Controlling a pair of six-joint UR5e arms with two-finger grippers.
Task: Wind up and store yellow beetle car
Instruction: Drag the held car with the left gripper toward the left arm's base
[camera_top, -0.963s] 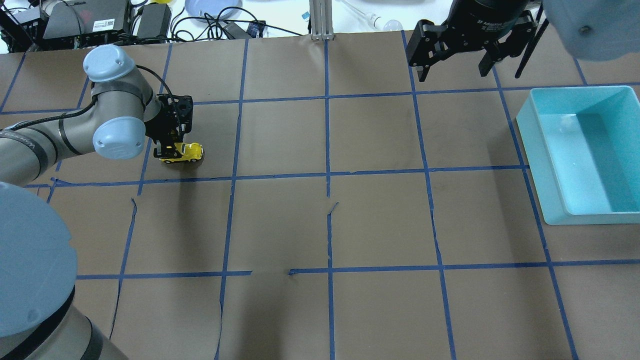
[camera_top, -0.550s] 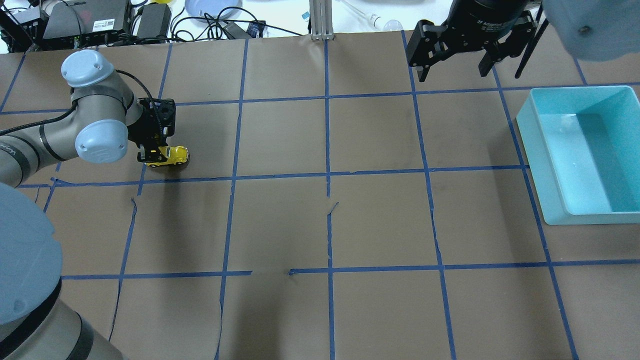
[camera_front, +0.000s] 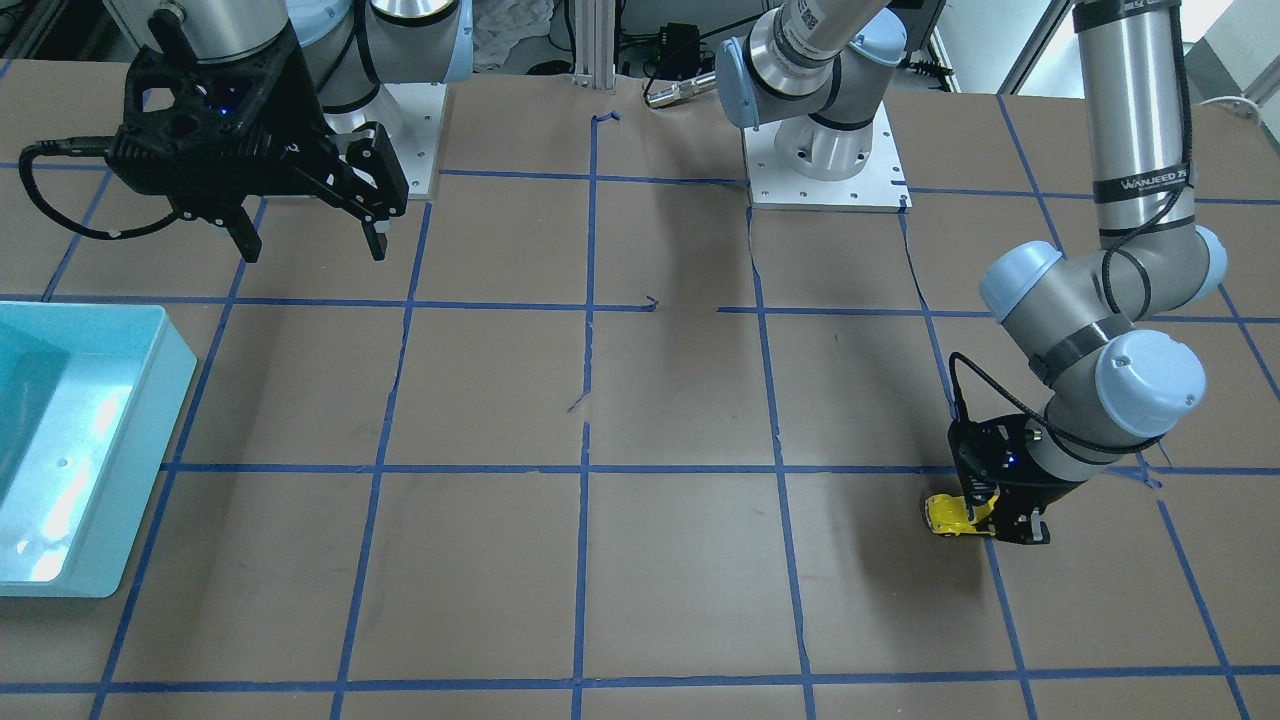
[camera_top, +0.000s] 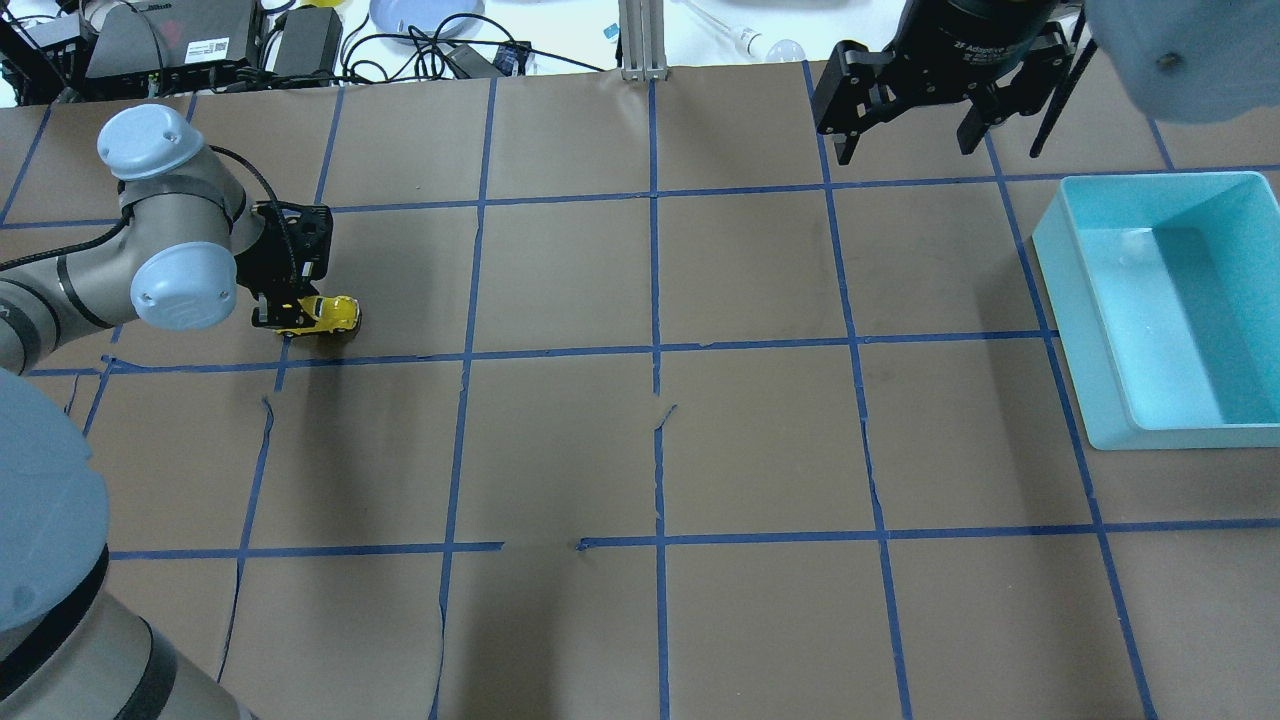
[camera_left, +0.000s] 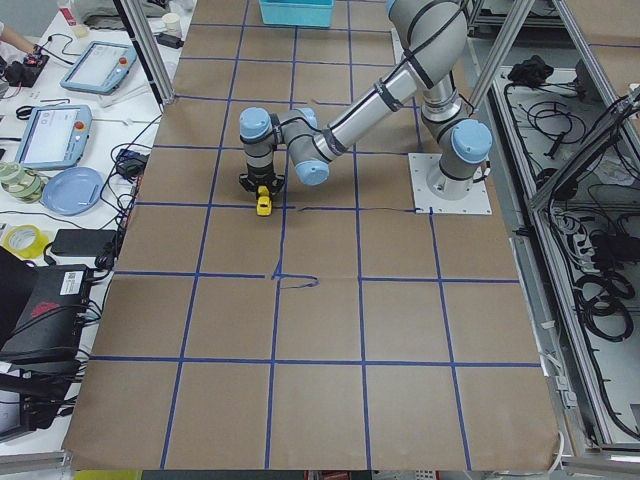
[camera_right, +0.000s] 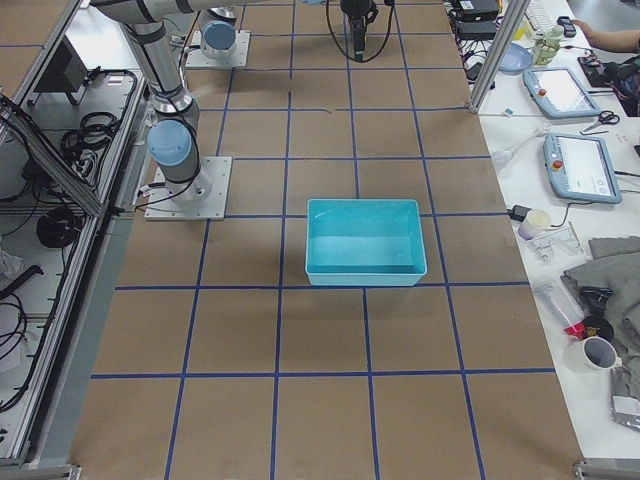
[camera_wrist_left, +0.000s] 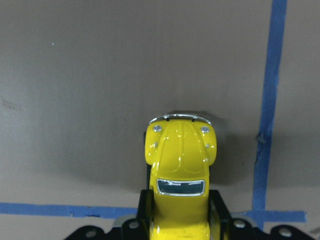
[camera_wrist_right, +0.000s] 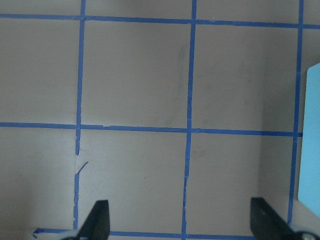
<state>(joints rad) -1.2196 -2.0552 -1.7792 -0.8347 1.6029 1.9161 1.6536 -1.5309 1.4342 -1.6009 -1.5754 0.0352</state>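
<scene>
The yellow beetle car (camera_top: 330, 314) sits low on the brown paper at the table's left, nose pointing away from the wrist. My left gripper (camera_top: 290, 318) is shut on its rear half. The left wrist view shows the car (camera_wrist_left: 180, 160) with the black fingers (camera_wrist_left: 145, 212) on both sides of its body. The car also shows in the front-facing view (camera_front: 948, 514) and the exterior left view (camera_left: 263, 204). My right gripper (camera_top: 908, 142) hangs open and empty high over the far right of the table, near the teal bin (camera_top: 1092, 345).
The teal bin (camera_front: 172, 372) is empty and stands on the right part of the table; its corner shows in the right wrist view (camera_wrist_right: 310, 145). Blue tape lines grid the brown paper. Cables, a plate and electronics lie beyond the far edge (camera_top: 300, 40).
My left gripper has dragged the car to the left in the overhead view, tail first, by about a car length. The right arm has not moved.
</scene>
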